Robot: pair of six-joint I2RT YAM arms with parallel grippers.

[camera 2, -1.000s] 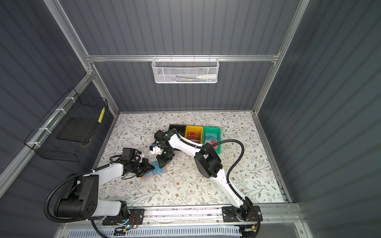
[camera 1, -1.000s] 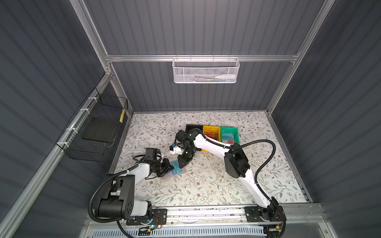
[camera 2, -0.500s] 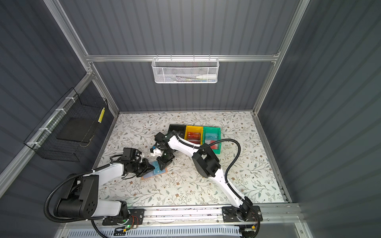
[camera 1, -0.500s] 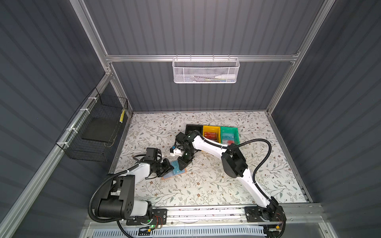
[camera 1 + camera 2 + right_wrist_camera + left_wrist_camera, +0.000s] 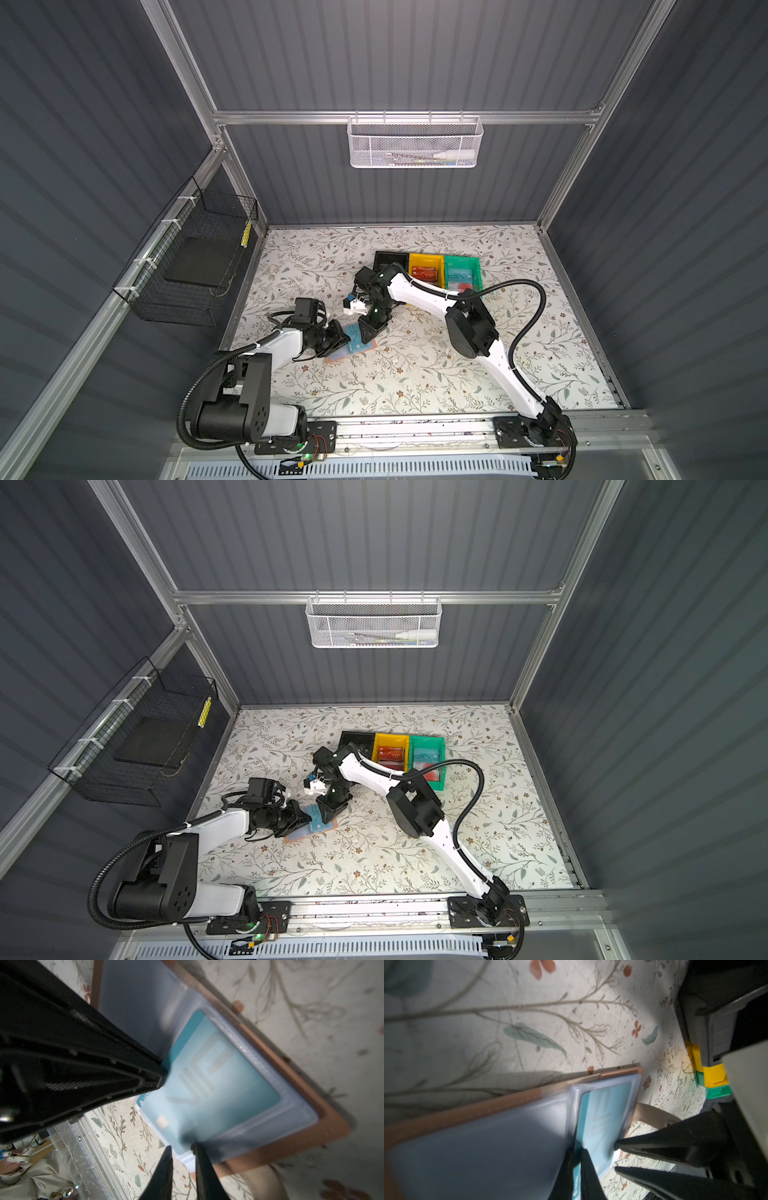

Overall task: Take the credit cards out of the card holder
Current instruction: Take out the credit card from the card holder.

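Note:
The tan card holder (image 5: 333,359) (image 5: 291,838) lies open on the table, left of centre. One teal credit card (image 5: 218,1084) (image 5: 604,1115) printed "VIP" sits in a bluish sleeve, and its edge sticks out of the sleeve. My left gripper (image 5: 576,1153) (image 5: 344,338) comes in low from the left and is shut on that protruding edge. My right gripper (image 5: 181,1147) (image 5: 368,334) stands over the holder's right side, open by a narrow gap. One of its fingertips (image 5: 623,1142) rests on the sleeve and the other hangs over the table. More credit cards lie in the bins.
A black bin (image 5: 390,259), a yellow bin (image 5: 415,259) holding a red VIP card (image 5: 424,274) and a green bin (image 5: 476,270) holding a teal card (image 5: 459,275) stand in a row behind the arms. A black wire basket (image 5: 195,257) hangs on the left wall.
The right arm has shifted slightly left over the holder. The left arm and the card holder stay where they were.

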